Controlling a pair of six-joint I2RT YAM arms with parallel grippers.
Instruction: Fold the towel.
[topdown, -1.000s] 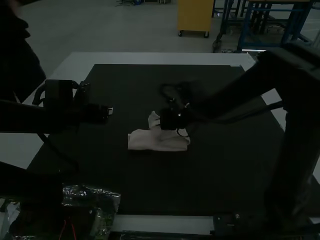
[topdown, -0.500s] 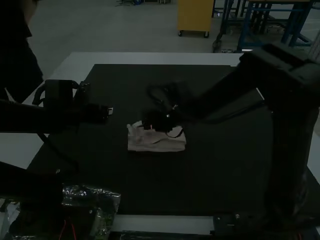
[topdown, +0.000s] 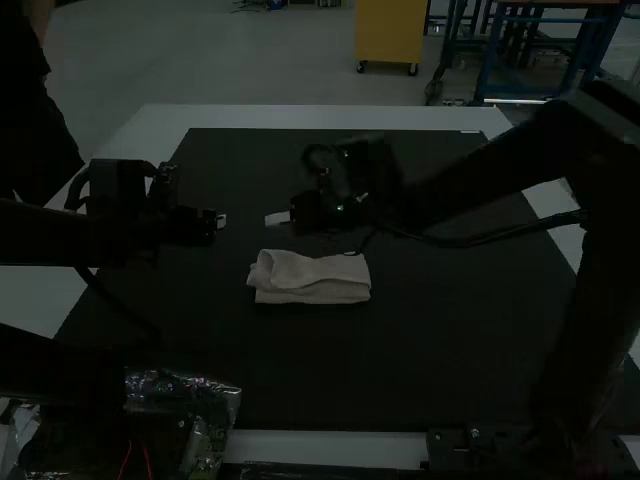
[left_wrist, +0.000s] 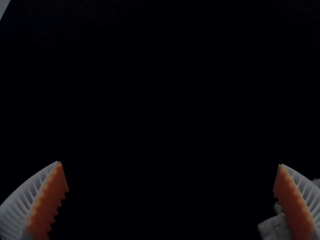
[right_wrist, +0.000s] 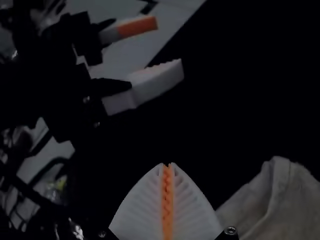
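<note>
well, the loose end of the towel (topdown: 312, 282) is what you are needing to watch. it is lying near the middle of the dark mat (topdown: 300, 370), folded over into a compact bundle, with its upper layer bulging unevenly at the end nearer your left gripper (left_wrist: 169, 163). if you are dragging that end, the layers are likely slipping apart, since nothing is pinning them.

your right gripper (right_wrist: 166, 164) is clenching on nothing, just beyond the cloth in the high view; if you are lowering it like that, you are probably nudging the bundle askew rather than catching an edge. your left one is standing wide open and empty, facing the other across a modest gap, so you are risking a knock if you are bringing both in together.

as for direction, the long axis is running side to side across the mat, roughly level with its near edge, and the rounded, bulging end is pointing toward the left side.
</note>
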